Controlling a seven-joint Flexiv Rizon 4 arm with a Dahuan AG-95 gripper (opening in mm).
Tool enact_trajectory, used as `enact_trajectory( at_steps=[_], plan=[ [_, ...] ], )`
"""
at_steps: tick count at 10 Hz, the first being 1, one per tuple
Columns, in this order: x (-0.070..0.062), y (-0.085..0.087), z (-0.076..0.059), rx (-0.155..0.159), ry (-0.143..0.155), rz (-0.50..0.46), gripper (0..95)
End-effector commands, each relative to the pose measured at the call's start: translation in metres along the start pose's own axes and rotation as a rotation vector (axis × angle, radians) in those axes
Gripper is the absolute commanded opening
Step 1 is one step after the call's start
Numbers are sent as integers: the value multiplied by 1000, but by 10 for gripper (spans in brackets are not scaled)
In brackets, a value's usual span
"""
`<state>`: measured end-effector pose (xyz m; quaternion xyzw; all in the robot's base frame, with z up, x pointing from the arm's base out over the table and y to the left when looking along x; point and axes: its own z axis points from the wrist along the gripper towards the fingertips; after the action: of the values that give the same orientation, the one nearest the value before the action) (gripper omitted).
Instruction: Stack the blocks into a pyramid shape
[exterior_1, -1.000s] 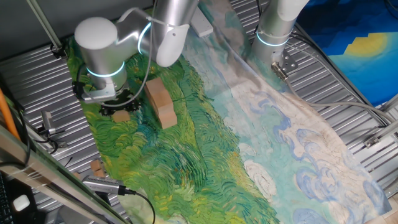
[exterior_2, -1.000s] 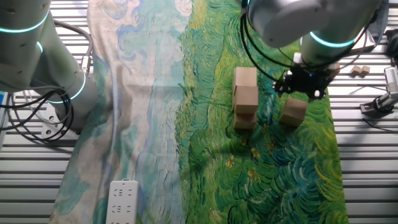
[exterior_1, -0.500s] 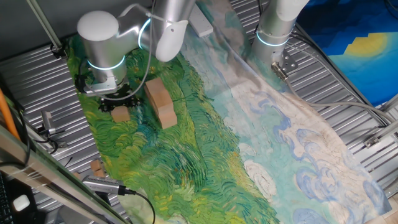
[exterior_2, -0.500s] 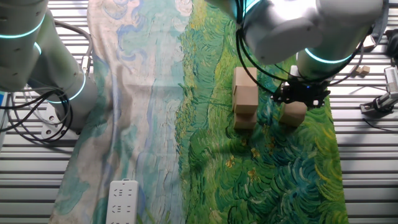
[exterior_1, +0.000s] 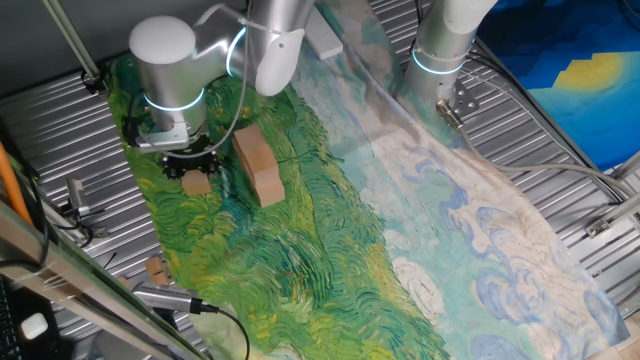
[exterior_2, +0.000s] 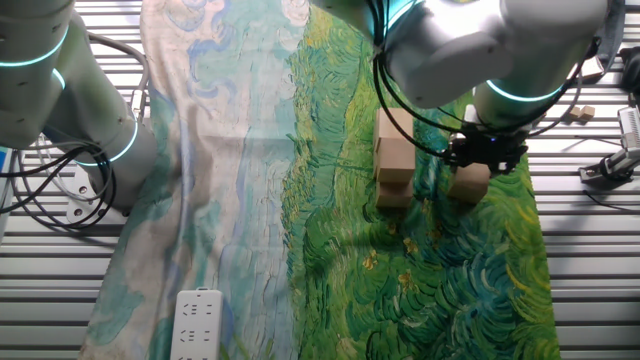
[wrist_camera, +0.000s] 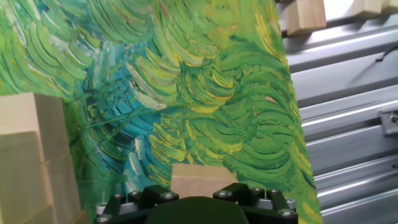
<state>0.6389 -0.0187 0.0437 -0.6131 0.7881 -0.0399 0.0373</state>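
One fixed view: the gripper (exterior_1: 196, 170) hangs low over the green painted cloth (exterior_1: 300, 260) at about 9 o'clock in the picture. A single block (exterior_1: 197, 183) sits directly under it, seemingly between the fingers; whether the jaws press it cannot be told from this angle. Just beside it, toward 3 o'clock, stands the block stack (exterior_1: 257, 165), several tan cubes in a row with more on top, the exact count unclear. Small tan scraps (exterior_1: 155, 269) lie on the metal slats at 7 o'clock.

Other fixed view: the gripper (exterior_2: 485, 152) is at roughly 2 o'clock, the arm covering much of it. The single block (exterior_2: 471, 180) shows below the black hand, near but apart from the block stack (exterior_2: 395, 160) at its 9 o'clock. A white power strip (exterior_2: 198, 324) lies at 7 o'clock.

Hand view: the single block (wrist_camera: 203, 179) sits at 6 o'clock, right against the black gripper body; the fingertips are hidden, so grip state cannot be told. The block stack (wrist_camera: 34, 155) fills the 8 o'clock edge. More tan wood pieces (wrist_camera: 303, 16) lie off the cloth at 1 o'clock.
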Motion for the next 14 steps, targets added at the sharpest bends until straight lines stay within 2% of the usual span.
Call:
enact_trajectory(
  at_steps=[1, 5, 7, 8, 10, 11, 13, 14],
  plan=[
    [0, -3, -1, -1, -1, -2, 0],
    [-3, -17, -18, -17, 3, -10, 0],
    [-6, -18, -28, -22, 5, -10, 0],
    [-8, -16, -35, -36, 6, -6, 0],
    [-15, -12, -58, -50, 16, -6, 0],
    [-16, -11, -62, -53, 16, -8, 0],
    [-19, 6, -94, -74, 18, -4, 0],
    [-19, 12, -102, -75, 18, -5, 0]
  ],
)
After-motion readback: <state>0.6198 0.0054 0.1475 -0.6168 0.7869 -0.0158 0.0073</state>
